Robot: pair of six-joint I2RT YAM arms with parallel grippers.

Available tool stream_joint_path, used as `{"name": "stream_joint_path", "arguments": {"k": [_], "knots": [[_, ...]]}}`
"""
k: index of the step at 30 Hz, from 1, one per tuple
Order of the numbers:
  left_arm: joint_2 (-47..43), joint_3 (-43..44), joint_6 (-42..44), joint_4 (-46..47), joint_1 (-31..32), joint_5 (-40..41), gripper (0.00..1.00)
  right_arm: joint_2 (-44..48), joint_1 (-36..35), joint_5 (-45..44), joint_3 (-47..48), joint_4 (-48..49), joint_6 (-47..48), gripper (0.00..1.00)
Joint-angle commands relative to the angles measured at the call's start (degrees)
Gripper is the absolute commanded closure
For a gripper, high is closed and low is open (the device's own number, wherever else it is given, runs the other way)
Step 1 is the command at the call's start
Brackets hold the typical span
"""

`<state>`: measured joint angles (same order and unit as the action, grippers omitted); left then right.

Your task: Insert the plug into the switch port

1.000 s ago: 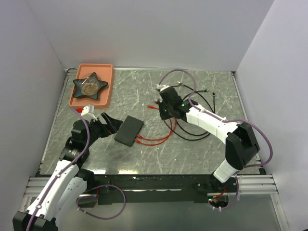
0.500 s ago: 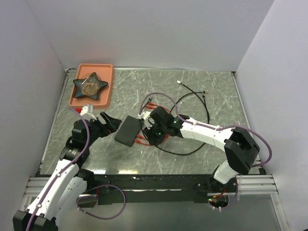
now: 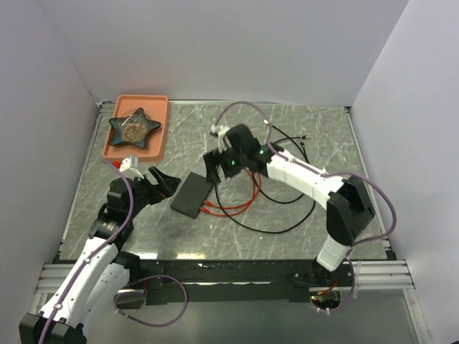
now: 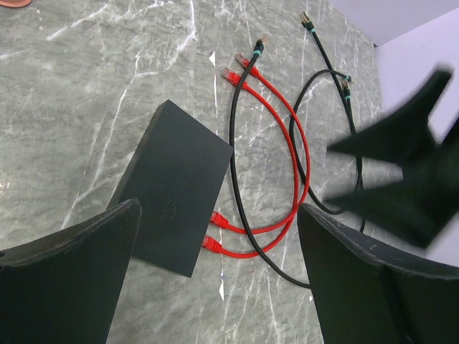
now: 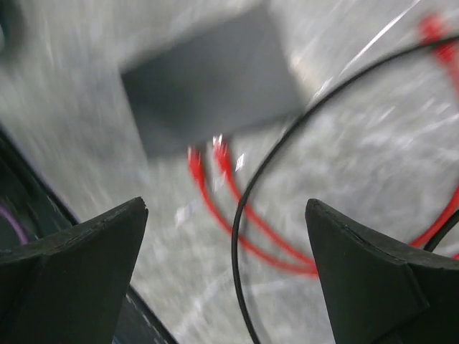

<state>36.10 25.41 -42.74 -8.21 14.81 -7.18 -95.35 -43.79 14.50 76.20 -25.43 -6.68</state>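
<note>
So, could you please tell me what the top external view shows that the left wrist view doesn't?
Only the top external view: the star-shaped dish and most of the orange tray.
Only the left wrist view: the free plugs of the red cables, which the right arm hides from above.
Both views: the switch, the red cables, the black cable and the open right claw.

The switch (image 3: 192, 196) lay mid-table (image 3: 301, 236), cables (image 4: 231, 115) to its right. Behind-left, a dish (image 3: 133, 127) sat in a tray (image 3: 143, 99).
</note>
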Motion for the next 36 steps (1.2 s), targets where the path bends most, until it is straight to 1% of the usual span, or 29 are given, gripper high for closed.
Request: {"name": "stream_joint_path", "arguments": {"k": [1,3,5,7,15,16,17,20,21,24,26,27,29,30,31,32,34,35,36], "knots": [[-0.1,0.8,-0.1,1.4,-0.2,0.2,0.04,-8.2,6.9,2.0,8.7,0.1,-11.6,0.01],[0.1,0.7,0.1,1.5,-0.2,0.1,0.04,-11.1,8.0,1.9,11.0,-0.8,-14.2,0.02],[0.2,0.5,0.2,1.9,-0.2,0.1,0.04,-15.2,8.2,-1.5,15.0,-2.2,-15.4,0.03],[0.3,0.4,0.3,2.0,-0.2,0.1,0.04,-18.9,8.1,-2.9,18.6,-4.6,-16.6,0.04],[1.1,0.1,0.4,2.7,-0.2,-0.3,0.04,-26.3,7.6,-5.9,21.8,-4.8,-20.0,0.16],[1.3,0.1,0.4,2.8,-0.2,-0.5,0.04,-26.8,7.5,-5.9,22.0,-4.5,-20.3,0.19],[1.3,0.0,0.5,2.9,-0.2,-0.5,0.04,-27.3,7.5,-6.0,22.2,-4.1,-20.6,0.27],[1.5,-0.3,0.4,3.3,-0.2,-0.6,0.04,-29.7,7.1,-6.9,24.2,-4.4,-20.9,0.29],[1.5,-0.3,0.5,3.4,-0.2,-0.6,0.04,-30.9,7.1,-7.0,25.0,-4.7,-20.8,0.40],[1.5,-0.4,0.6,3.6,-0.2,-0.8,0.04,-33.5,6.2,-9.1,28.5,-7.0,-20.8,0.41],[1.5,-0.5,0.6,3.7,-0.2,-0.9,0.04,-35.0,5.6,-11.9,32.2,-8.7,-20.2,0.58],[1.5,-0.4,0.6,3.6,-0.2,-0.9,0.04,-36.7,5.3,-13.0,35.1,-11.0,-20.0,0.64],[1.3,-0.5,0.7,3.6,-0.2,-1.0,0.04,-38.4,4.9,-14.0,37.5,-12.8,-19.7,0.69],[1.3,-0.5,0.8,3.6,-0.2,-1.2,0.04,-39.7,4.9,-14.0,38.8,-13.6,-19.6,0.75],[1.3,-0.5,0.7,3.8,-0.2,-1.3,0.04,-40.2,4.9,-14.1,39.2,-13.9,-19.4,0.90],[1.1,-0.5,0.7,3.7,-0.2,-1.3,0.04,-40.4,5.0,-14.4,39.4,-13.9,-19.2,0.99],[1.0,-0.5,0.8,3.5,-0.2,-1.3,0.04,-39.2,4.9,-14.4,37.6,-12.6,-18.6,1.00],[1.0,-0.4,0.8,3.6,-0.2,-1.2,0.04,-37.0,4.9,-14.4,36.2,-11.4,-18.5,1.00],[0.9,-0.5,0.8,3.5,-0.2,-1.1,0.04,-35.6,4.9,-14.3,33.1,-10.3,-17.9,1.00]]}}
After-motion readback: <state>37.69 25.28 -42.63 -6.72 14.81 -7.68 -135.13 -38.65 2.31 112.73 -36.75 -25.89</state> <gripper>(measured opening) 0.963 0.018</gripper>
